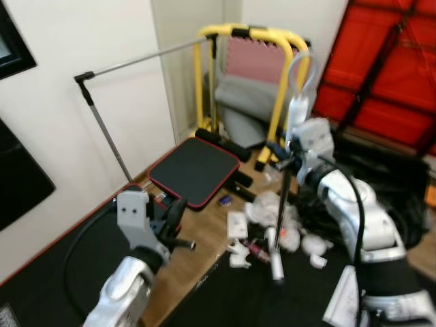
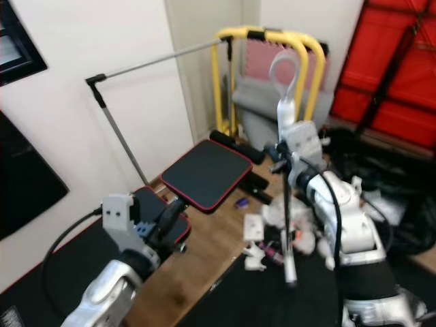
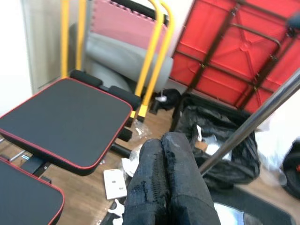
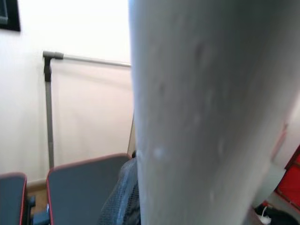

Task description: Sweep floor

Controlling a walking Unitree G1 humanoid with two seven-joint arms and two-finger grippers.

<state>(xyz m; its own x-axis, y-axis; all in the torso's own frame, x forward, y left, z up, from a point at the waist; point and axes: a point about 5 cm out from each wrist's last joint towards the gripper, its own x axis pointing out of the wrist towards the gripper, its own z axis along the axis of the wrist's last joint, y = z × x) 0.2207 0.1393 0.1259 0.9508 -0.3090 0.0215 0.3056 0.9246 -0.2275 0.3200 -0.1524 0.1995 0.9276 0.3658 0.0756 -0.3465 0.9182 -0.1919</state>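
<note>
My right gripper [image 1: 289,154] is shut on a broom handle [image 2: 287,197], which stands nearly upright. The handle has a white looped top [image 1: 298,102], and its lower end [image 1: 276,262] reaches the floor by the litter. In the right wrist view the pale handle [image 4: 197,112] sits right against one dark finger [image 4: 123,199]. A heap of white crumpled paper and small packets [image 1: 272,221] lies on the wooden floor. My left gripper [image 1: 178,216] hovers low at the left, with its fingers [image 3: 164,183] pressed together on nothing.
A black bench pad with red trim [image 1: 194,170] and a yellow frame [image 1: 272,41] stand behind the litter. A grey rail [image 1: 102,122] leans by the white wall. A red folded table [image 1: 388,61] and a black bag [image 3: 220,145] are at the right. A black mat [image 1: 259,296] covers the near floor.
</note>
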